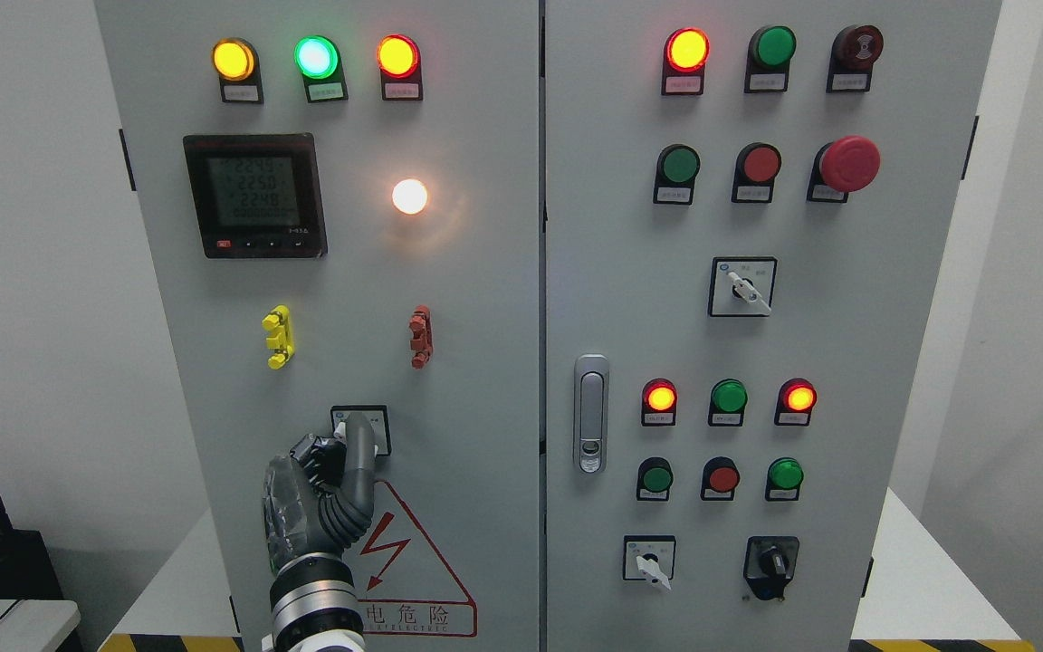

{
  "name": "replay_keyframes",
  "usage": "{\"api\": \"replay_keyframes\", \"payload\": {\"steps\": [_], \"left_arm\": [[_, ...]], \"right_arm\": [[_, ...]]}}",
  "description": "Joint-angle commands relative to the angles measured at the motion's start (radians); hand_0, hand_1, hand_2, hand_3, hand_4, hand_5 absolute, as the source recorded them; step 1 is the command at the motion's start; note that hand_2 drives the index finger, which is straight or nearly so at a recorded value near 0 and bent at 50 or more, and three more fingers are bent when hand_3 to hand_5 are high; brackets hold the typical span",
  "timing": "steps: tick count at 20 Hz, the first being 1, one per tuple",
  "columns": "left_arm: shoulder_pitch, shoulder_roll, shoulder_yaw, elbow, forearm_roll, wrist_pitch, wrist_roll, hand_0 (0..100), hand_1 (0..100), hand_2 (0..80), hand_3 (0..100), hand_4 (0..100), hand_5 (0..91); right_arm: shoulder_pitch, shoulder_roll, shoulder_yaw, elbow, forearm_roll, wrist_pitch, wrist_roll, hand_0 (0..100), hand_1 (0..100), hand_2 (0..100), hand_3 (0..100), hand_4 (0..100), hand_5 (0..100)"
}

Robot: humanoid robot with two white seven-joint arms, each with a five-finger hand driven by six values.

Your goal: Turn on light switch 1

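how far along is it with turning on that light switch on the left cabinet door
Looks done or nearly done: the white lamp on the left door is glowing. In hand: the left hand is up at the rotary switch below it, one finger laid over its knob, which is hidden. Left: pulling the hand away. Whether that lamp belongs to this switch cannot be confirmed. The right hand is out of view.

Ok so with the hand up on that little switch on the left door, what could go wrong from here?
1. The left hand covers most of the rotary switch, so its knob position can't be checked; it might over-turn or slip off.
2. The white lamp already glows, so another turn might switch it off.
3. The red terminal sits just above the switch; a finger sliding upward could catch it.
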Motion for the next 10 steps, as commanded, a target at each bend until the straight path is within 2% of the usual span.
{"api": "replay_keyframes", "payload": {"steps": [1, 10], "left_arm": [[0.003, -0.002, -0.004, -0.006, 0.001, -0.001, 0.002, 24, 35, 64.0, 84, 84, 77.7], [0.026, -0.005, 0.002, -0.016, -0.002, -0.004, 0.002, 21, 38, 64.2, 84, 84, 77.3]], "right_arm": [[0.000, 0.000, 0.017, 0.000, -0.025, 0.000, -0.001, 12, 39, 0, 0, 0, 0], [0.000, 0.001, 0.017, 0.000, -0.025, 0.000, -0.001, 12, 39, 0, 0, 0, 0]]}}
